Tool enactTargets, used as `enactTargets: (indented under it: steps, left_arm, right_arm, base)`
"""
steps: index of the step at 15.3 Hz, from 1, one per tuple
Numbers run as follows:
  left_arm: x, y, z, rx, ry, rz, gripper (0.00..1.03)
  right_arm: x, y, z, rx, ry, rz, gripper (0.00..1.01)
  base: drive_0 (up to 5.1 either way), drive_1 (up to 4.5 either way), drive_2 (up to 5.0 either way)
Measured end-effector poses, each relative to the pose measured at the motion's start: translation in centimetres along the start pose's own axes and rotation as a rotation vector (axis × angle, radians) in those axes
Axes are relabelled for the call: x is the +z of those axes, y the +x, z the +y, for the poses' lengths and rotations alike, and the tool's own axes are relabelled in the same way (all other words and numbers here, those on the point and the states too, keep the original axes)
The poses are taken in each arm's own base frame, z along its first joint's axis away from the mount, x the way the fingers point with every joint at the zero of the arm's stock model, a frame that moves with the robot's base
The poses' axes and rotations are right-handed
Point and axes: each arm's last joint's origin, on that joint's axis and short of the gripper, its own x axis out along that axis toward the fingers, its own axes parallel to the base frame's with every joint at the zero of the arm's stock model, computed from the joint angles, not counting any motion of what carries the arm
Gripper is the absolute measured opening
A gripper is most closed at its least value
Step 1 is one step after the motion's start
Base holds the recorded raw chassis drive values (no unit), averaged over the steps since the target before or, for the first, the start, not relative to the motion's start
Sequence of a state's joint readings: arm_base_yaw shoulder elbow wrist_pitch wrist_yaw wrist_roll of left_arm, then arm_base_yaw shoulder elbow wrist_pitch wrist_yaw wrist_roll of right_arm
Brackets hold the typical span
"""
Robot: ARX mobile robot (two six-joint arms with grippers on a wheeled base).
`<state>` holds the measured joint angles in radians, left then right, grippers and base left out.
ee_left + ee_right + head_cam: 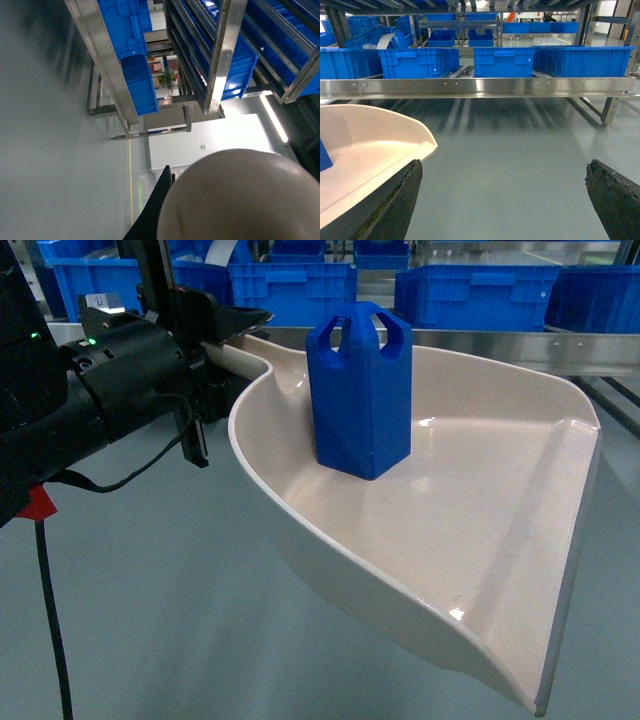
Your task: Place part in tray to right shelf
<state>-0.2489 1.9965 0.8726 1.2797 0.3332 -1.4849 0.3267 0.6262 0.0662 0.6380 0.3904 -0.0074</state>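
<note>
One blue part (361, 392) stands upright inside the tray (480, 540), toward the back near where the curved wall narrows into the handle (236, 358). The tray is held off the grey floor (150, 620), its flat front lip pointing toward the lower right of the head view.

The left gripper (215, 335) sits at the handle end, its dark fingers either side of the handle and seemingly clamped on it, though the contact itself is partly hidden by the arm's black body. From the left wrist camera the rounded cream underside of the tray (240, 200) fills the lower right, with one dark finger (155, 210) beside it.

The right gripper (502, 200) hangs with its two dark fingers (395, 205) spread wide apart and nothing between them; the left-hand finger only overlaps the tray in the right wrist view, and the gripper is away from the tray.

Behind the tray runs the right shelf's shiny metal rail (480, 87), with blue crates (502, 61) in a row on the rack behind it. The tray and part are in front of that rail, not on the shelf.
</note>
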Motion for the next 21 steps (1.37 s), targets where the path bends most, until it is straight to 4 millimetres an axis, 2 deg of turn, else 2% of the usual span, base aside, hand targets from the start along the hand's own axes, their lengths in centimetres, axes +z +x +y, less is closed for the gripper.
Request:
enactTargets:
  steps: [3,21]
  left_arm:
    - [0.00,0.00,0.00,0.000,0.000,0.000,0.12]
    - [0.00,0.00,-0.03,-0.003,0.001,-0.001,0.12]
  right_arm:
    - [0.00,0.00,0.00,0.000,0.000,0.000,0.98]
    - [0.01,0.00,0.00,0.000,0.001,-0.001,0.98]
  base:
    - [0.0,0.00,0.0]
    - [0.0,4.15,-4.1]
